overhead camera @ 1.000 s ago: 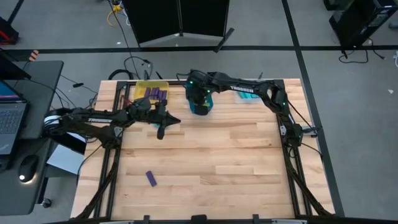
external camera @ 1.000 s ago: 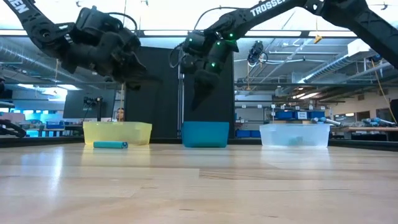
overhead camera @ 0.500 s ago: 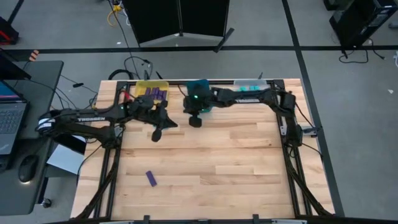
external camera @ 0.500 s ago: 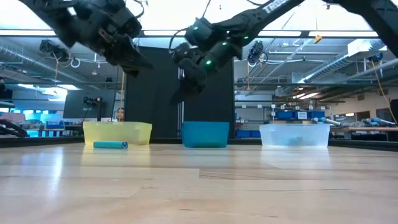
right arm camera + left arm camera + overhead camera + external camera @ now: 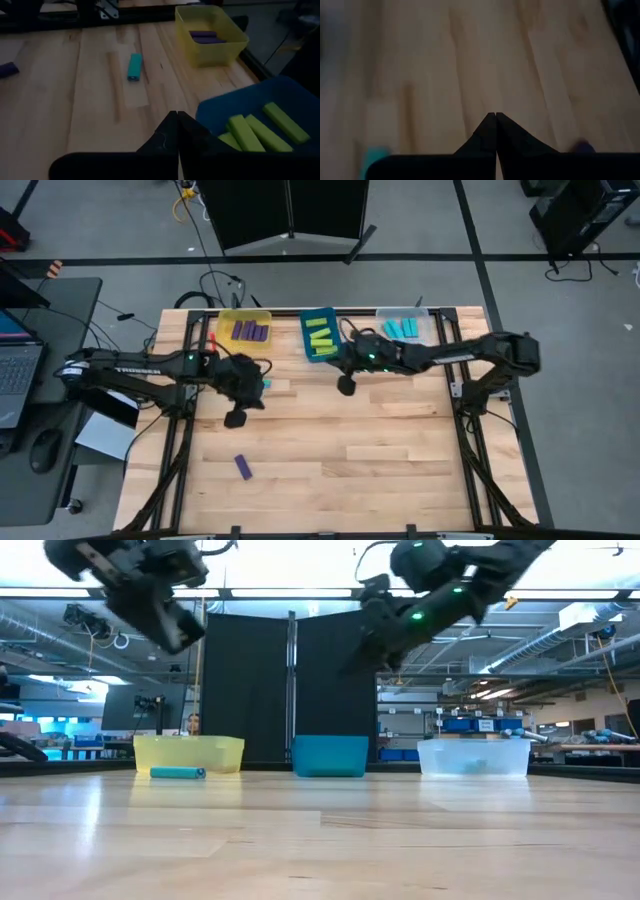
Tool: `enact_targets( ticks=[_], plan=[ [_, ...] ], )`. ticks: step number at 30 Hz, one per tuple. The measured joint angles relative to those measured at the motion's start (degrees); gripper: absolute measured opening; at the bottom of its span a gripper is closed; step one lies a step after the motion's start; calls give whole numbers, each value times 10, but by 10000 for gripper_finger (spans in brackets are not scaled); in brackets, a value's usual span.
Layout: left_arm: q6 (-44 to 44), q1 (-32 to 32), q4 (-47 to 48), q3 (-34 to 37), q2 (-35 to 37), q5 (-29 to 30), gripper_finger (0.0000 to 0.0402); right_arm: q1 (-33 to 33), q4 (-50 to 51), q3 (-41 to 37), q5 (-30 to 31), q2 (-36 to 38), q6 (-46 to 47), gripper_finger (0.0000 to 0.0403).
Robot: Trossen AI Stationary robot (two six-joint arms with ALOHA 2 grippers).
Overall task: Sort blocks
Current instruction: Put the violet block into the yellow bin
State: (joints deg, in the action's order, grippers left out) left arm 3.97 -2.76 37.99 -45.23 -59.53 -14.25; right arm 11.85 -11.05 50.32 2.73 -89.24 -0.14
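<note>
Both arms empty-handed above the table, two stray blocks left to sort.

From the table's centre, the yellow plastic bin at eleven o'clock holds purple bars, the blue plastic bin at twelve holds lime yellow-green bars, and the clear bin at one holds cyan ones. A cyan rectangular block lies loose on the wood just in front of the yellow bin, and a small purple block sits well apart at seven o'clock. The left gripper, jaws pressed together on nothing, hangs at nine o'clock near the cyan block; the right gripper, likewise closed and empty, hovers just in front of the blue bin. I'd say a fresh pick comes next: open the jaws, drop onto a stray, then carry it to its matching bin.
</note>
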Motion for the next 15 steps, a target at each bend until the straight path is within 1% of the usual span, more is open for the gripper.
enact_targets(
  ticks=[3, 7, 12, 15],
  plan=[
    [-51, 43, 47, 0, 0, 21, 7, -18, -32, -51, 27, 37, 3, 6],
    [-126, 113, 57, 0, 0, 41, 7, -42, -71, -91, 55, 69, 17, 7],
    [-220, 214, 56, 0, -10, 97, 7, -78, -77, -114, 101, 70, 19, 7],
    [-260, 270, 53, 0, -27, 112, 7, -96, -79, -118, 111, 65, 21, 8]
  ],
)
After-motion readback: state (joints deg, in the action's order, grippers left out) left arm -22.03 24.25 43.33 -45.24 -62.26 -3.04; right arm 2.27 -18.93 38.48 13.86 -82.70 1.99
